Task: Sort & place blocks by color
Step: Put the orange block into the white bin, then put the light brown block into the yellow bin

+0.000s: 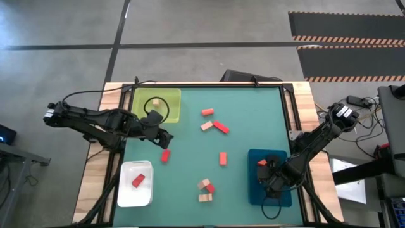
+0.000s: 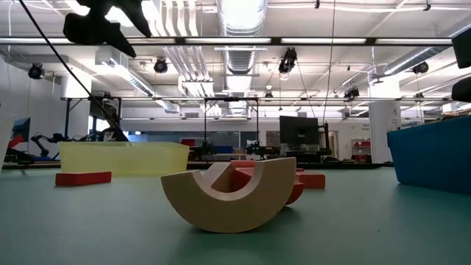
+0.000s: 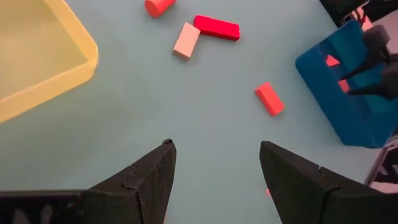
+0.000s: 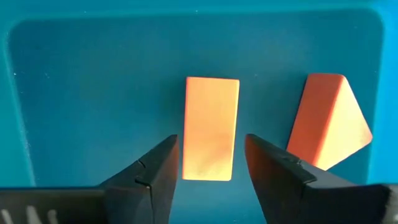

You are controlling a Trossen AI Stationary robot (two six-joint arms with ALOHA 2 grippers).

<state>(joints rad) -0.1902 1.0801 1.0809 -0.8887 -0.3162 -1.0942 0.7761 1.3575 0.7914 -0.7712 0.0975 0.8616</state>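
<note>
I am holding my right pincer [image 4: 208, 163] over the blue tray [image 1: 253, 183] at the table's four o'clock, fingers spread and released, nothing between them. Directly beneath lies an orange bar [image 4: 211, 127], flat on the tray floor and apart from both fingers; an orange triangular block [image 4: 329, 121] is resting just beside it. Judgement: this tray is collecting the orange pieces.

My left pincer [image 3: 214, 171] is hanging open and empty near nine o'clock, between the yellow-green tray [image 1: 174, 113] and the white tray [image 1: 126, 193]. A red bar [image 1: 165, 155] is lying just beside it. The white tray is holding one red block [image 1: 138, 180], so red seems to go there.

Loose blocks are still scattered mid-table: a group near twelve o'clock [image 1: 214, 123], one orange bar at centre [image 1: 223, 158], a cluster at six o'clock [image 1: 205, 189].

No readable writing or labels anywhere.
</note>
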